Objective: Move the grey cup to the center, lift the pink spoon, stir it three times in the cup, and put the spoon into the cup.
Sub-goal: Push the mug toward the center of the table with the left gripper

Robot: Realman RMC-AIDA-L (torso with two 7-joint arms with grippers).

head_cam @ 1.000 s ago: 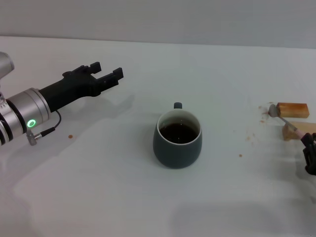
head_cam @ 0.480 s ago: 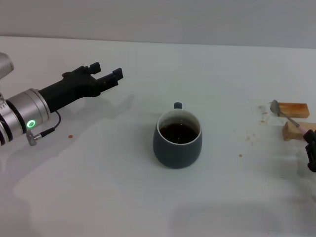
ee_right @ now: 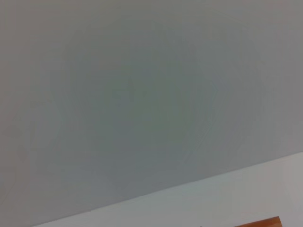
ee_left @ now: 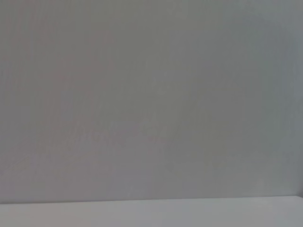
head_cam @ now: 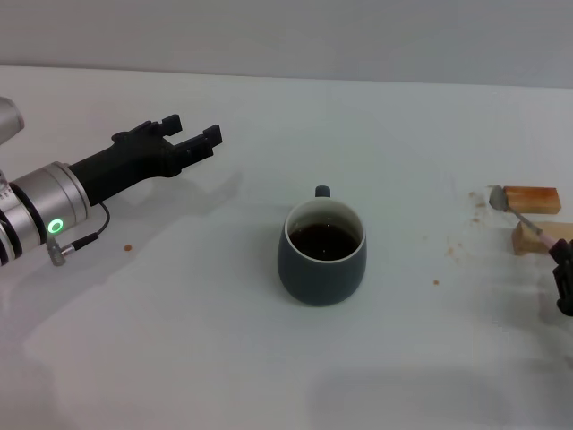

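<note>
The grey cup stands in the middle of the white table, holding dark liquid, its small handle pointing away from me. At the far right the pink spoon lies slanted over two wooden blocks, its metal bowl toward the cup. Its pink handle end runs into my right gripper, which sits at the picture's right edge and appears shut on it. My left gripper hovers open at the back left, well away from the cup, with nothing between its fingers. Neither wrist view shows the cup or the spoon.
Two wooden blocks sit at the right edge under the spoon; a corner of one block shows in the right wrist view. Small brown specks dot the table.
The right gripper stayed in place and the spoon's bowl moved a little. The left arm and the cup stayed put.
</note>
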